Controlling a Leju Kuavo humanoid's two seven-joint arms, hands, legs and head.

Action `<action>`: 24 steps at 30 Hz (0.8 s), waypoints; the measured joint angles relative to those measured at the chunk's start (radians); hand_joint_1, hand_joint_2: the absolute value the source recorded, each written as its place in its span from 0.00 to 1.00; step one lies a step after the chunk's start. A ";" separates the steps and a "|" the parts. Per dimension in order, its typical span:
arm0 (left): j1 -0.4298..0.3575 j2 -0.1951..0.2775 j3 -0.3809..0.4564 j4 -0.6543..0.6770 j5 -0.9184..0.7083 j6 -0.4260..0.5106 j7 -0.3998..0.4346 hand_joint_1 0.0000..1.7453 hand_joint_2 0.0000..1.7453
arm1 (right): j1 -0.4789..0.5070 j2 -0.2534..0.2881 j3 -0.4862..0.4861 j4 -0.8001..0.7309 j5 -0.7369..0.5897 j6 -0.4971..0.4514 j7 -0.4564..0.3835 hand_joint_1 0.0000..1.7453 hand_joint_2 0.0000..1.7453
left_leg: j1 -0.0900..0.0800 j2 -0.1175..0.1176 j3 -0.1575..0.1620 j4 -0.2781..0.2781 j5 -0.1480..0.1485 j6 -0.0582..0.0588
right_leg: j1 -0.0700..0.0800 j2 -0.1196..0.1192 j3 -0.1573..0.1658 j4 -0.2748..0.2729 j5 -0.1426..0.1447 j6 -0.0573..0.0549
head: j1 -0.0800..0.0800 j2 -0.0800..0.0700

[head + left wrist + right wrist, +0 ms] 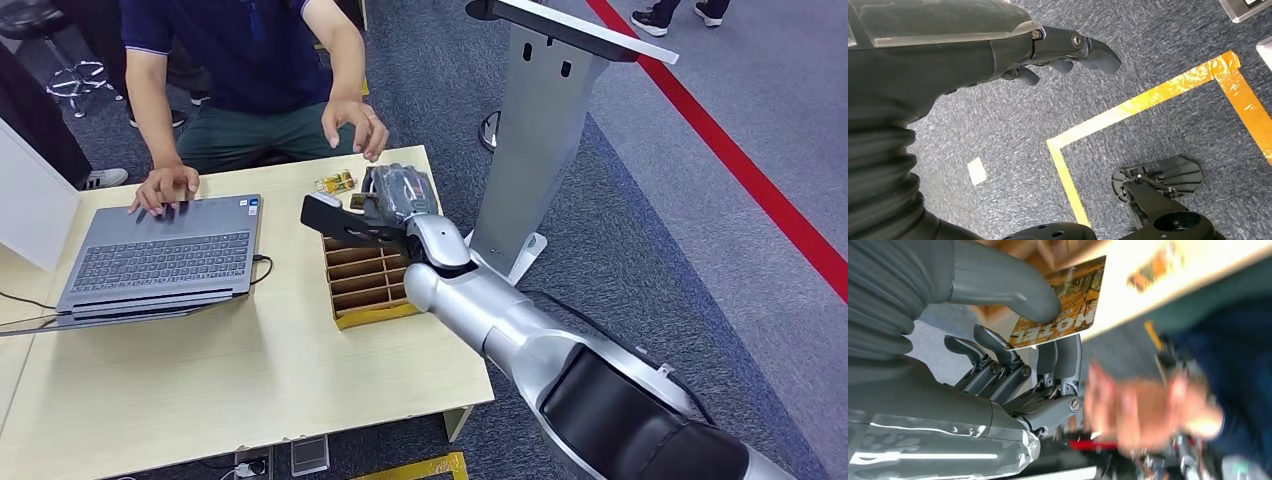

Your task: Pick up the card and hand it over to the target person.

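Pinching a Thin Card for the Handover

The right robot hand held the card between thumb and fingers above the worktop, toward the person's hand at twelve o'clock; it looked light, stiff, slick, best gripped by its edges. The left robot hand hung empty, fingers loosely curled

Left hand entered from upper left of frame, fingers loosely extended, nothing held. Positioned over blue-grey carpet. Yellow floor tape ran lower centre to upper right, cornered. Small white scrap lay at lower left.
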 joint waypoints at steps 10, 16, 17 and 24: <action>0.002 0.000 0.000 0.001 0.000 0.003 0.004 0.00 1.00 | 0.010 -0.005 -0.024 0.042 0.036 -0.084 -0.018 1.00 1.00 | 0.000 0.000 0.002 -0.001 0.001 0.000 | 0.000 0.001 0.001 -0.001 0.001 0.000 | 0.000 0.000; 0.005 0.000 0.001 0.001 0.001 0.007 0.003 0.00 1.00 | 0.025 -0.014 -0.028 0.035 0.077 -0.179 -0.021 1.00 1.00 | 0.000 0.001 0.002 -0.002 0.000 0.000 | 0.000 0.001 0.002 -0.002 0.000 0.000 | 0.000 0.000; 0.006 0.000 0.001 0.001 0.002 0.007 0.003 0.00 1.00 | 0.027 -0.014 -0.030 0.034 0.084 -0.192 -0.021 1.00 1.00 | 0.000 0.001 0.002 -0.002 0.000 0.000 | 0.000 0.001 0.002 -0.002 0.001 0.000 | 0.000 0.000; 0.008 0.002 -0.006 -0.002 -0.005 0.001 -0.008 0.00 1.00 | 0.035 -0.011 -0.040 0.038 0.093 -0.197 -0.029 0.75 1.00 | 0.000 0.001 0.003 -0.002 0.000 0.000 | 0.000 0.002 0.002 -0.002 0.001 0.000 | 0.000 0.000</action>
